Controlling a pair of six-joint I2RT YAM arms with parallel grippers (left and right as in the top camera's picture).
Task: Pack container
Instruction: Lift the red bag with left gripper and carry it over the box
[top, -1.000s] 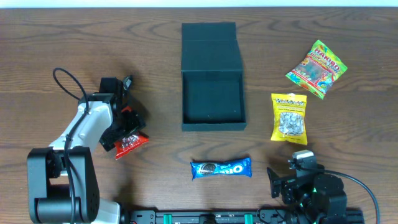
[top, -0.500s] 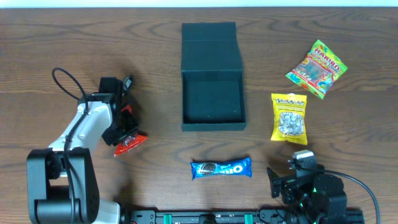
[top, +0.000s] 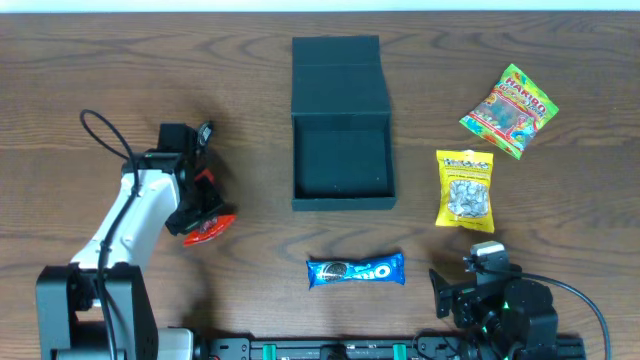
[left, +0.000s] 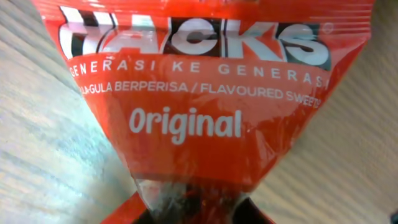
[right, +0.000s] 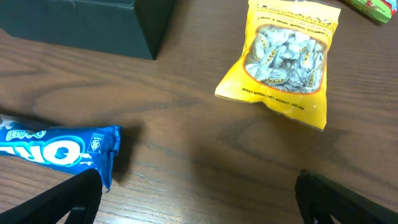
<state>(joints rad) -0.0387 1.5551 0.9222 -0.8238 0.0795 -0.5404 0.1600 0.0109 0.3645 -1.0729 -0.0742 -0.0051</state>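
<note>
Red Hacks packet (left: 200, 93) in left gripper (top: 204, 214) — container (top: 343, 203) open-lidded

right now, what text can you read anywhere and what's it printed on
"HACKS" on the red packet
"GENERASI KE GENERASI", same packet
"GULA BERPERISA / FLAVOURED SWEET", same packet, cut off at both edges
"Original", same packet
"OREO" on the blue packet
"HARIBO" on the gummy bag
Print on the yellow bag is too small to read
No text shows on the container
</note>
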